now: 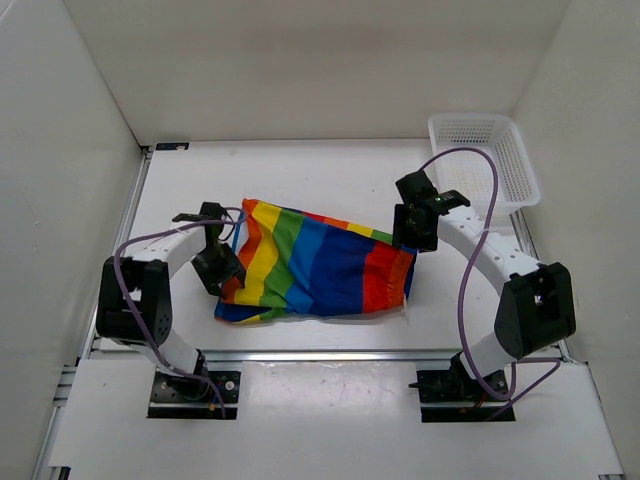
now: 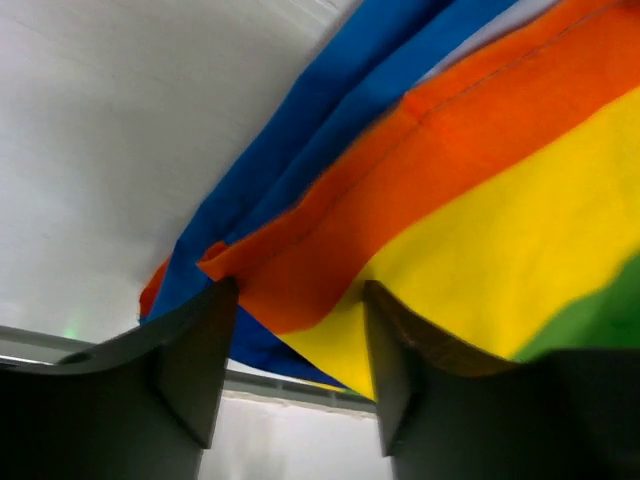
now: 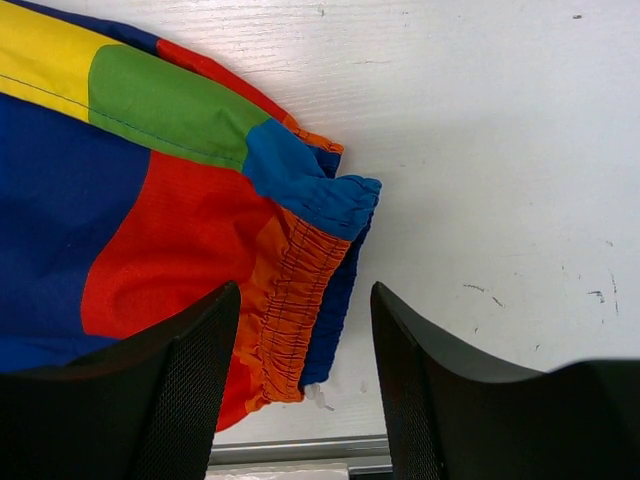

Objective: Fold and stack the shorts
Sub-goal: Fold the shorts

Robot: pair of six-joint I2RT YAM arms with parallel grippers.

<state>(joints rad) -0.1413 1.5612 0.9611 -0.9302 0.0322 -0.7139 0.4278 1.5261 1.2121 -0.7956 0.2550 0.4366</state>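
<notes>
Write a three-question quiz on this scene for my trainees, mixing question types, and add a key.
1. True or false: the shorts lie inside the basket.
2. Where does the basket stand on the table? A) at the far right corner B) at the near left corner C) between the two arms
3. Fill the gap: the left gripper and the right gripper are both ____, one at each end of the shorts.
Key: 1 false; 2 A; 3 open.
</notes>
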